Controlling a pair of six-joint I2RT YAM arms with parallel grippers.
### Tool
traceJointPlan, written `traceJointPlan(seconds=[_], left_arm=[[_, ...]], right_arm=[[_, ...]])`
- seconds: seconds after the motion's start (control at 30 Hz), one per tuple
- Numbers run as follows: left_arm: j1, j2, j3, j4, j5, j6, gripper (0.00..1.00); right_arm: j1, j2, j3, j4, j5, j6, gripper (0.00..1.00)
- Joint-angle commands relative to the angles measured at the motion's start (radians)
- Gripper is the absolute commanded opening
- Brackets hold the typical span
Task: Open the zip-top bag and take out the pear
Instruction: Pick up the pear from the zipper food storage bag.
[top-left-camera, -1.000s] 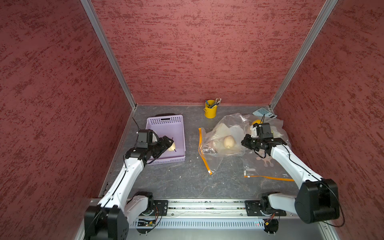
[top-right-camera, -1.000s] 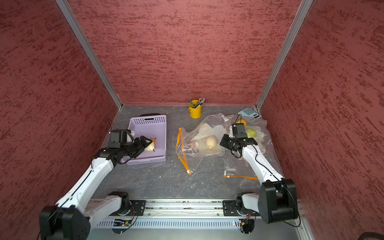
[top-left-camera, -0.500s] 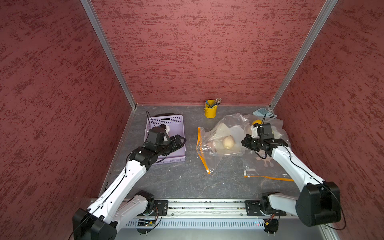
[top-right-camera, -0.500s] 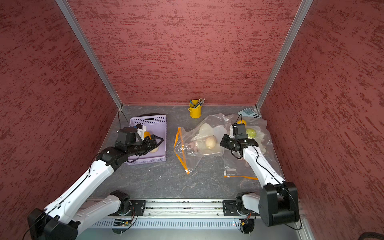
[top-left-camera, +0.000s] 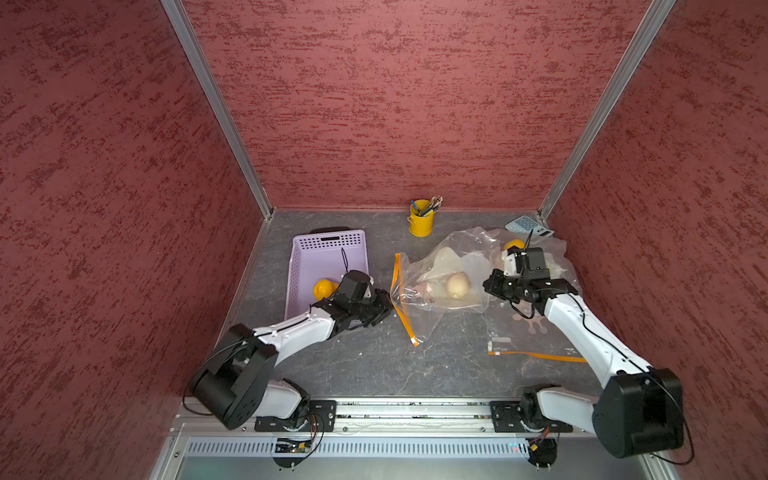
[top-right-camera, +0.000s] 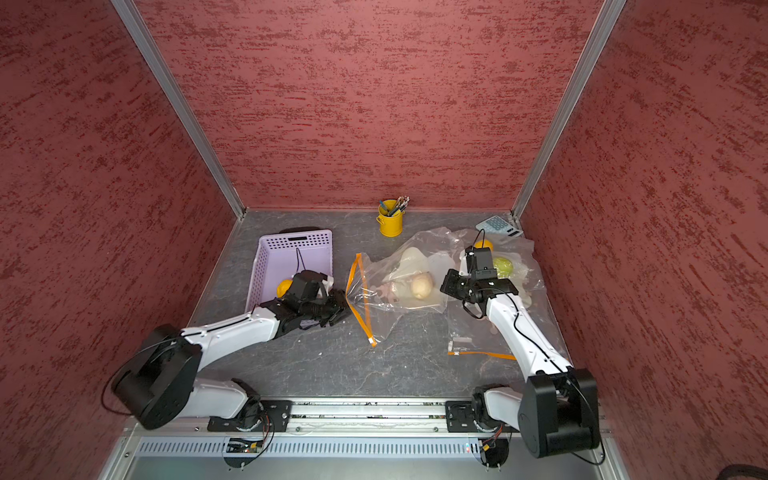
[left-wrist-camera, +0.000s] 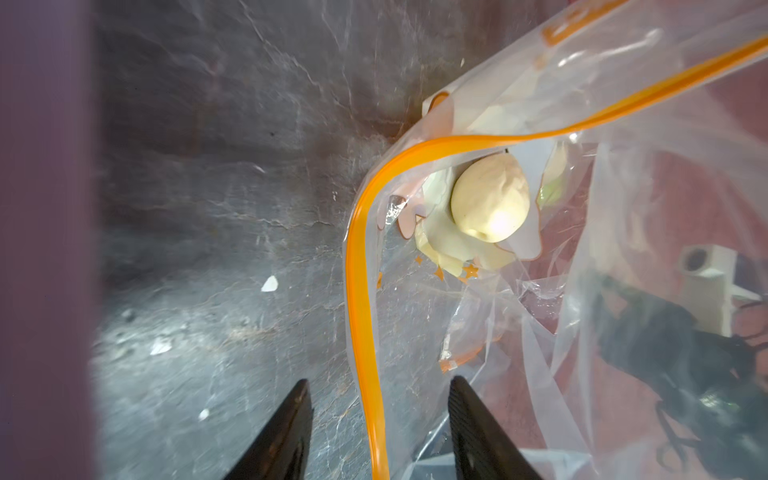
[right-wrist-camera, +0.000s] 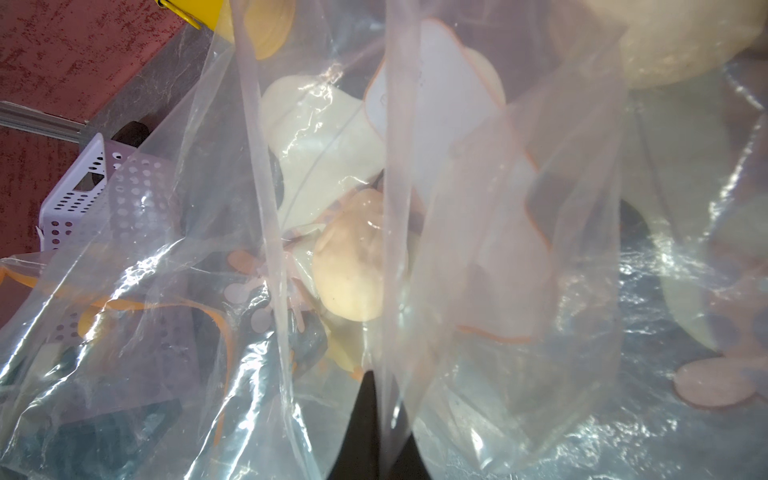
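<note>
1. Plainly, the pear (top-left-camera: 457, 285) has not come out. It lies inside the zip-top bag (top-left-camera: 465, 249), which sprawls from the middle of the desk (top-left-camera: 365, 365) toward its right edge, with the mouth turned to the left edge.
2. The orange zip strip (left-wrist-camera: 359, 291) stands lifted and bowed in the left wrist view. In a top view the strip (top-right-camera: 360, 291) seems to part into two lips midway along, so I judge the seal at least partly undone. How wide the mouth gapes I cannot tell.
3. The right gripper (top-left-camera: 490, 286) has its jaws pressed together, pinching a fold of the bag's clear film at the end away from the mouth. The right wrist view shows the film running straight into the closed jaws. I read that as an anchoring hold.
4. The left gripper (left-wrist-camera: 379, 380) sits at the mouth with its jaws spread, one on each side of the strip and not clamped on it. It grips nothing.
5. As I judge it, what is left is to take hold of the lip, widen the mouth, reach in and bring the pear clear. The pear sits well in from the mouth, nearer the right gripper than the left.
6. The purple basket (top-left-camera: 328, 249) near the left edge holds an orange fruit (top-left-camera: 324, 289). A second bag (top-left-camera: 536, 328) lies flat toward the front right corner.
</note>
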Motion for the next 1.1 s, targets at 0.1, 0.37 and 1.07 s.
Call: traceJointPlan(seconds=[0.1, 0.37, 1.07], left_arm=[[-0.022, 0.051, 0.071, 0.115, -0.004, -0.049, 0.52], [-0.045, 0.117, 0.177, 0.093, 0.020, -0.026, 0.52], [-0.090, 0.127, 0.229, 0.156, 0.117, 0.023, 0.59]], right_arm=[[-0.004, -0.024, -0.011, -0.009, -0.013, -0.025, 0.00], [-0.004, -0.013, -0.015, -0.008, -0.014, -0.036, 0.00], [0.194, -0.110, 0.242, -0.132, -0.188, -0.157, 0.93]])
